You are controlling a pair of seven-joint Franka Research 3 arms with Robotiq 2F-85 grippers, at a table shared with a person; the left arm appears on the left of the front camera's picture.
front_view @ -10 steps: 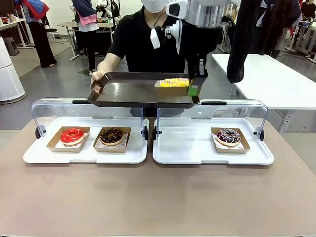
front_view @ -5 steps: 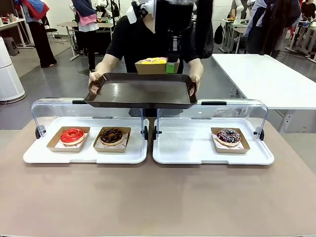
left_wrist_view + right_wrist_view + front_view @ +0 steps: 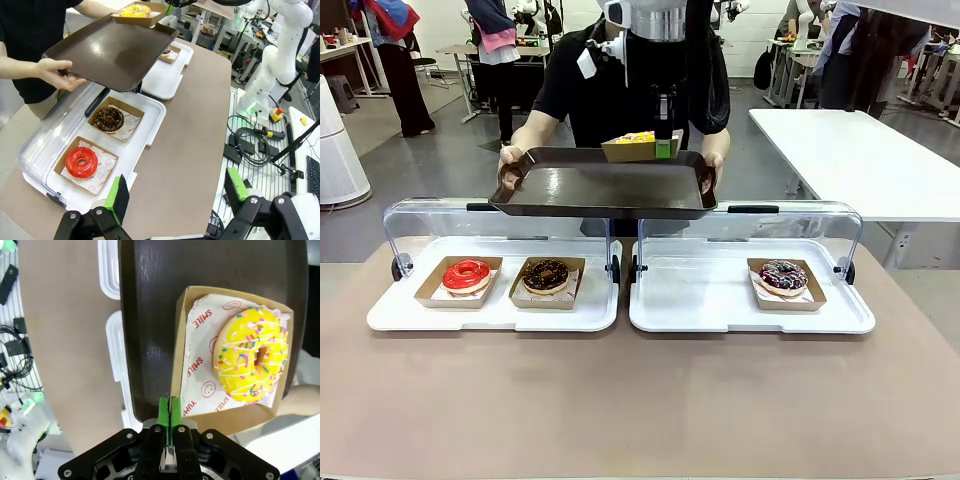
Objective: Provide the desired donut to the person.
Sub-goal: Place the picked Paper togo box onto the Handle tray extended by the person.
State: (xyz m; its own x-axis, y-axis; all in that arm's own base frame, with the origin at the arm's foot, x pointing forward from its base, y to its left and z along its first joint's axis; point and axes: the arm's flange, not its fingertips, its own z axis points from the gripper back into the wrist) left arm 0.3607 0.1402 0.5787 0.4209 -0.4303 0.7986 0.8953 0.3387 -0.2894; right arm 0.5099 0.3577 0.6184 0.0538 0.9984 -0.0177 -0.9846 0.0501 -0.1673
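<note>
The right gripper has its green pads pressed together on the near wall of a cardboard box, low in the right wrist frame. In the box, on a printed paper liner, lies the yellow donut. The box sits at the far edge of a dark tray, upper centre of the front frame. Whether its base touches the tray I cannot tell. The person holds the tray level with both hands, one at its left rim.

The box looks light and thin-walled, so it would likely flex or tip if pinched off-centre. The icing is soft and would smear. The bare wall is the place to hold it, as the gripper does.

The left gripper hangs with fingers apart and nothing between them, over the desk.

Below, two white trays with raised clear lids stand side by side. The left one holds a boxed red donut and a chocolate donut. The right one holds a dark sprinkled donut at its right end.
</note>
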